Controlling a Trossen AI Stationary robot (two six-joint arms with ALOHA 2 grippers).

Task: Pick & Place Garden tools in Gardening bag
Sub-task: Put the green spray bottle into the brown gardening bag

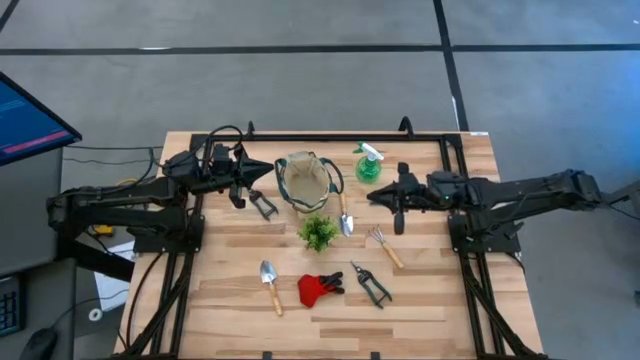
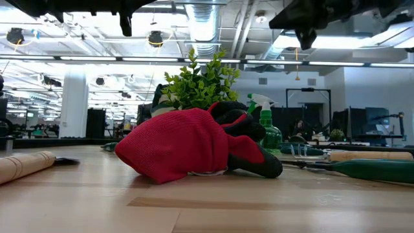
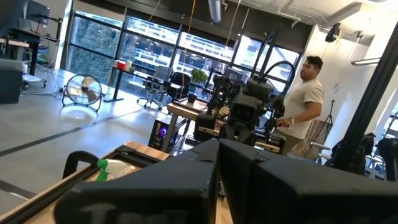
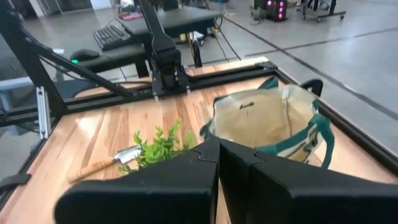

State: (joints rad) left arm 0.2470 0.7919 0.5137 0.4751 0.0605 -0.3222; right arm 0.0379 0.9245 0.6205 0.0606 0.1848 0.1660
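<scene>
The beige gardening bag [image 1: 305,182] with its dark green rim stands open at the table's far middle; it also shows in the right wrist view [image 4: 267,124]. On the table lie a trowel [image 1: 345,215], a rake [image 1: 383,246], pruning shears [image 1: 370,284], red gloves [image 1: 318,289] and a second trowel [image 1: 270,285]. The green spray bottle [image 1: 367,165] stands right of the bag. My left gripper [image 1: 270,169] hovers just left of the bag, shut and empty. My right gripper [image 1: 372,197] hovers right of the bag, near the spray bottle, shut and empty.
A small leafy plant [image 1: 318,232] stands just in front of the bag, between it and the gloves. Black frame rails run along the table's far, left and right edges. A person [image 3: 305,99] stands in the room beyond the table.
</scene>
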